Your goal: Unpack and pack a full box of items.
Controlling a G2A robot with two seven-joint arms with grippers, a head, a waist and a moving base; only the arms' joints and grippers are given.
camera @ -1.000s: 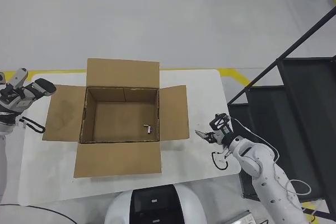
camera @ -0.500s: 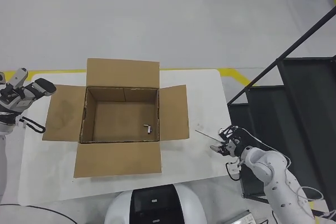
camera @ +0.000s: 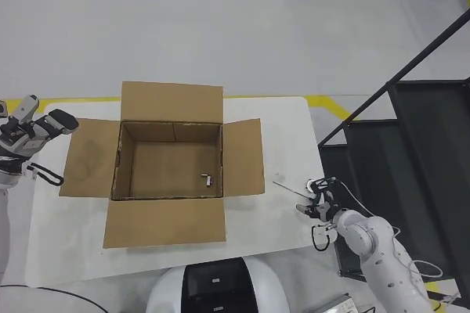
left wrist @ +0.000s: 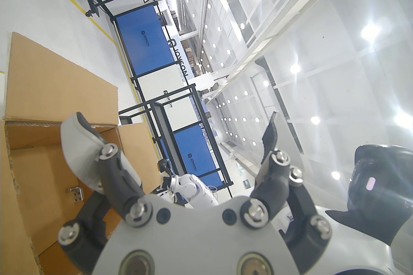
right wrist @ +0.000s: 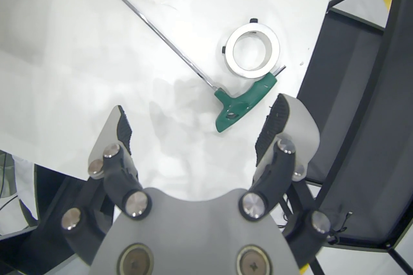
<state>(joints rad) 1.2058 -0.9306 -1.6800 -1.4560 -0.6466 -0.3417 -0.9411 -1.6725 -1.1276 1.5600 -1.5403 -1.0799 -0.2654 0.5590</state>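
right claw [right wrist: 200, 115] wide near green t-handle key [right wrist: 245, 100], ring [right wrist: 248, 73] | left claw [left wrist: 174, 124] wide beside box [camera: 172, 102]

The box [camera: 172, 168] is plain brown cardboard; the table [camera: 278, 129] is white. The hex key [right wrist: 240, 105] has a green handle and silver shaft. The ring [right wrist: 250, 71] is silver. The floor stripe [camera: 327, 100] is yellow.

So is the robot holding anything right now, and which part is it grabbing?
Nothing. The left gripper and the right gripper are both open and empty. The hex key and ring lie loose on the table near the right gripper.
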